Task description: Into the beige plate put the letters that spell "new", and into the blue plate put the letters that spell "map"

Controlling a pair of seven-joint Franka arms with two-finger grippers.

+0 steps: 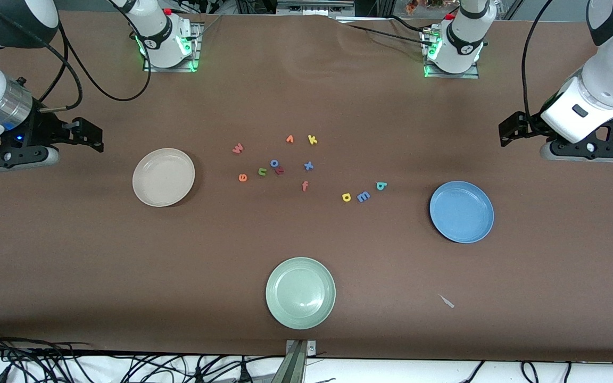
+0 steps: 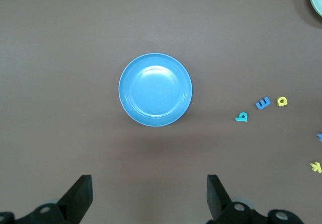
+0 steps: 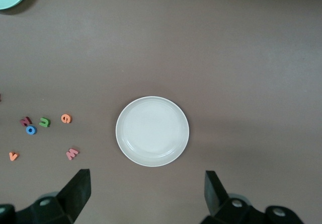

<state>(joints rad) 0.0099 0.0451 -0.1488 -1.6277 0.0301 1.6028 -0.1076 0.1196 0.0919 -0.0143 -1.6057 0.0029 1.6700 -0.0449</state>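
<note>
The olive "n" (image 1: 262,171), orange "e" (image 1: 242,177) and pink "w" (image 1: 238,148) lie mid-worktop, beside the beige plate (image 1: 163,177); the blue "m" (image 1: 363,197), teal "p" (image 1: 381,185) and yellow "a" (image 1: 346,197) lie near the blue plate (image 1: 461,211). Both plates hold nothing. The left pincer (image 2: 150,199) and right pincer (image 3: 146,196) hover above the worktop ends, fingers apart. The green plate (image 1: 300,292) sits nearest the camera.

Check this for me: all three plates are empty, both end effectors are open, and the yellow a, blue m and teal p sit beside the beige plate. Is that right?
Not quite. The yellow a, blue m and teal p lie beside the blue plate, not the beige plate, as the front view shows. The rest stands: all three plates, including the green plate, are empty, and the left end effector and right end effector are open.
</note>
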